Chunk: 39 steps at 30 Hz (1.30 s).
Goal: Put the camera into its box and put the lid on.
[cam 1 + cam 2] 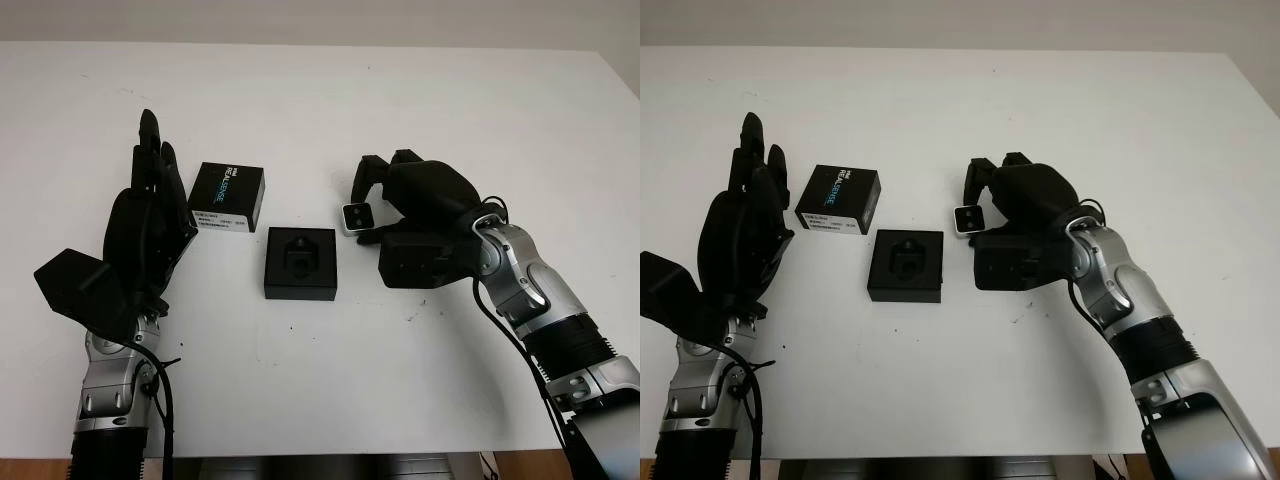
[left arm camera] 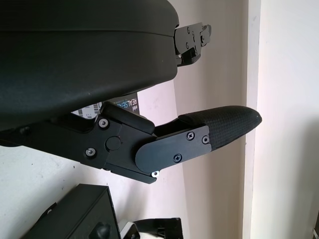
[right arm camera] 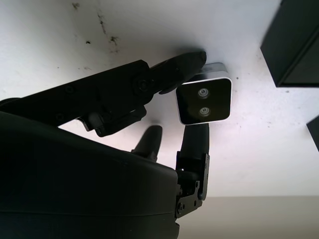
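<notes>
The right hand [image 1: 372, 205] pinches the small silver-edged black camera [image 1: 357, 218] just right of the open black foam-lined box [image 1: 300, 263]; the open left hand [image 1: 148, 225] waits beside the printed black lid [image 1: 227, 197].

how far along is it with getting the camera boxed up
Early. Nothing is packed yet: the open box sits empty at mid-table and the lid lies apart on the table behind it to the left. In hand: the right hand has its fingers closed around the small camera just right of the box. The left hand is open beside the lid. Left: seat the camera, then fit the lid.
</notes>
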Motion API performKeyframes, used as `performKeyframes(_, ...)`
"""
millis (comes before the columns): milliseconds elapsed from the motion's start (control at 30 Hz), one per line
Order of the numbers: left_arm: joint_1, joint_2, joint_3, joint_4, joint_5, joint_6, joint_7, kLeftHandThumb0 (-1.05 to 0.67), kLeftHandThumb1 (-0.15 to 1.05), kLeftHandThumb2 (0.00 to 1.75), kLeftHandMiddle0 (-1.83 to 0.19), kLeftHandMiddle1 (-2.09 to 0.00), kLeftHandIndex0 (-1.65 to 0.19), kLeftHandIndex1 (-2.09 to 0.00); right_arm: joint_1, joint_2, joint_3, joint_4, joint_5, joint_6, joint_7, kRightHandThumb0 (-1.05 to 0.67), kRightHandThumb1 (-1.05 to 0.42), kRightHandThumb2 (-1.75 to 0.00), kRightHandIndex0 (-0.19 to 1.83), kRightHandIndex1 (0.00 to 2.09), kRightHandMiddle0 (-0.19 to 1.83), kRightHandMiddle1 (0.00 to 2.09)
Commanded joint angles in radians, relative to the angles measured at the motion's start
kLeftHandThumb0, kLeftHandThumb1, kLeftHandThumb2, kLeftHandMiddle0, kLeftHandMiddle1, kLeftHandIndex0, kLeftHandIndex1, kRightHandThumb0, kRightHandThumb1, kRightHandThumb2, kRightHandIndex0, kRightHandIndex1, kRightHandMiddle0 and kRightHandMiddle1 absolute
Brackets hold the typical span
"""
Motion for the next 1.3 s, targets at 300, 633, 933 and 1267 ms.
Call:
performKeyframes(300, 0.012, 0.003, -0.003, -0.020, 0.000, 0.002, -0.008, -0.76, 1.05, 0.73, 0.19, 0.00, 0.19, 0.00, 0.020, 0.054, -0.096, 0.026, 0.175, 0.002, -0.020, -0.38, -0.99, -0.06, 0.25, 0.31, 0.22, 1.79)
performKeyframes(633, 0.016, 0.002, -0.004, -0.021, -0.001, 0.001, -0.012, -0.75, 1.05, 0.73, 0.19, 0.00, 0.19, 0.00, 0.041, 0.105, -0.189, 0.046, 0.363, 0.008, 0.010, -0.38, -0.99, -0.05, 0.25, 0.20, 0.20, 1.76)
performKeyframes(933, 0.021, 0.004, 0.000, -0.027, -0.009, 0.012, -0.023, -0.76, 1.05, 0.72, 0.19, 0.00, 0.19, 0.00, 0.049, 0.147, -0.255, 0.055, 0.510, 0.020, 0.061, -0.40, -0.98, -0.05, 0.27, 0.14, 0.21, 1.74)
performKeyframes(1267, 0.017, 0.000, -0.005, -0.029, -0.002, 0.010, -0.019, -0.76, 1.05, 0.72, 0.19, 0.00, 0.19, 0.00, 0.114, 0.192, -0.274, -0.110, 0.610, 0.114, 0.126, -0.41, -1.00, -0.06, 0.24, 0.09, 0.19, 1.84)
